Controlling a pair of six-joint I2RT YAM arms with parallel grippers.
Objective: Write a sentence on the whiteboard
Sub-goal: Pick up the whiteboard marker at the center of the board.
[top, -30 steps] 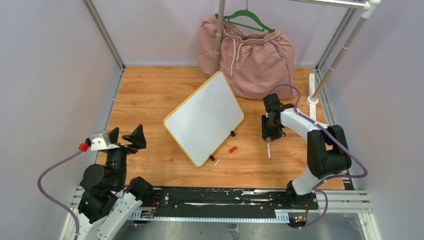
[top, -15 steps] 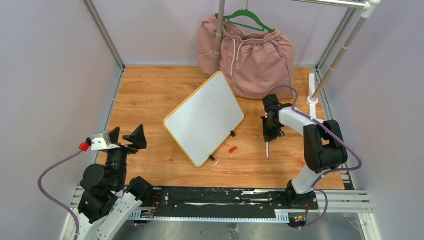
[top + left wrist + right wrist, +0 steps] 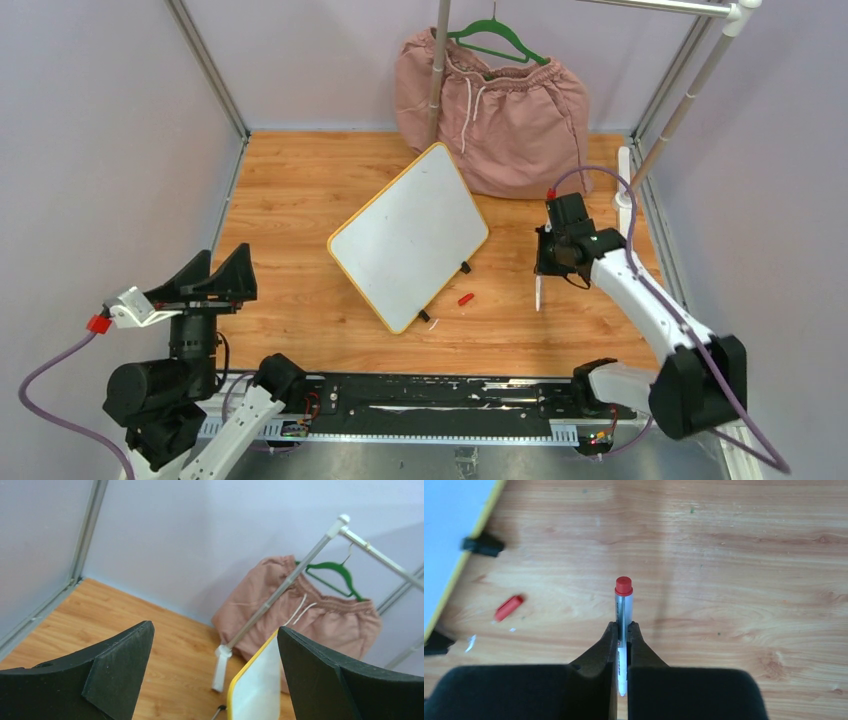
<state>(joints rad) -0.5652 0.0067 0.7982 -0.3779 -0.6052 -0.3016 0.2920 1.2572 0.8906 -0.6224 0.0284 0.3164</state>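
Whiteboard (image 3: 408,236), one, lies askew at mid-desk (image 3: 300,200), its face plain white. One loose red cap (image 3: 465,298) rests just off its near-right edge. Right gripper (image 3: 623,630), nearly closed, pinches one red-ended marker (image 3: 623,605) above the wood, apart from the board. Left gripper (image 3: 215,630) gapes wide, holding nothing, aloft at the near-left.

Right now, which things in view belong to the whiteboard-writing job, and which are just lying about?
For the job:
whiteboard, blank as far as the top view shows
marker, clamped in the right gripper
red cap, on the table near the board

Lying about:
pink shorts
green hanger
clothes rack
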